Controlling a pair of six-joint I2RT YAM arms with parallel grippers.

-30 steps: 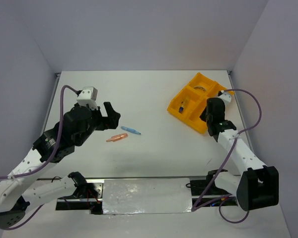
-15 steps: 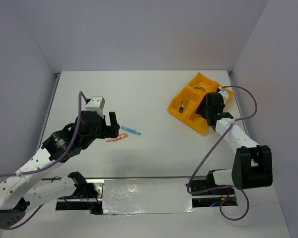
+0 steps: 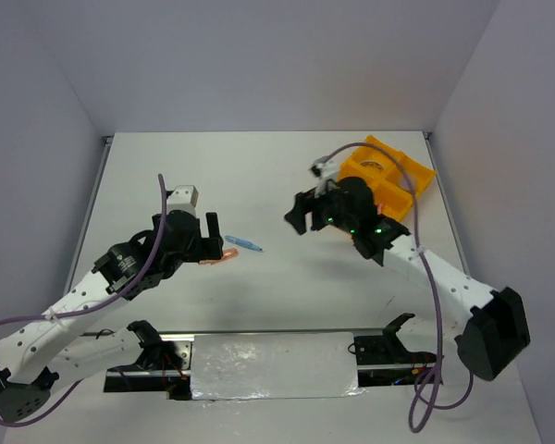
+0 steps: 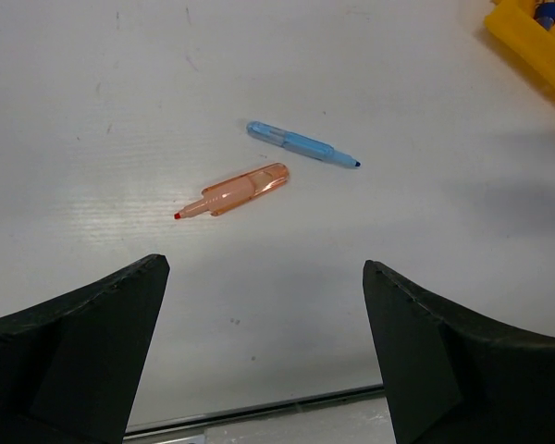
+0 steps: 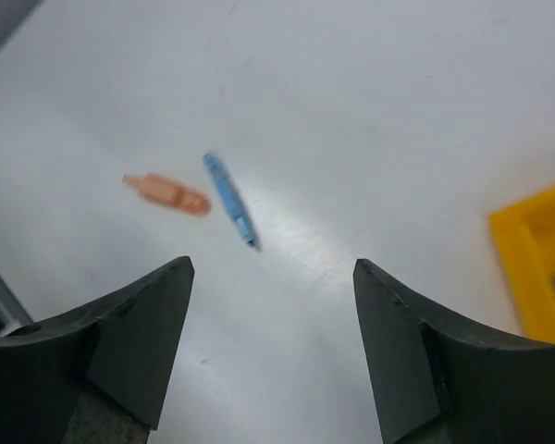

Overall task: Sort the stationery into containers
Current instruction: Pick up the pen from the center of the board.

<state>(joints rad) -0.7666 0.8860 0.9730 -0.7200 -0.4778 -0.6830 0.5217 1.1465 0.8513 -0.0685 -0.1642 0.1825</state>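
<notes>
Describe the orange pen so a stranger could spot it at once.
On the white table, left of the yellow tray, two short pens lie close together. It is the left one: the translucent orange pen with a red tip, stubbier than the slim blue pen beside it.

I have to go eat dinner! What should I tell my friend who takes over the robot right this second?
Left gripper: open, empty, hovering well above the translucent orange stick.
Right gripper: open, empty, in the air and facing the same spot.
Loose on the white table: the orange stick and the clear-blue pen-like piece, close together but apart.
The bright yellow-orange plastic tray sits far right, partly hidden by the right arm.
Done: a small blue piece already lies in the tray.
Left: pick up both loose pieces and put them in tray compartments.
</notes>
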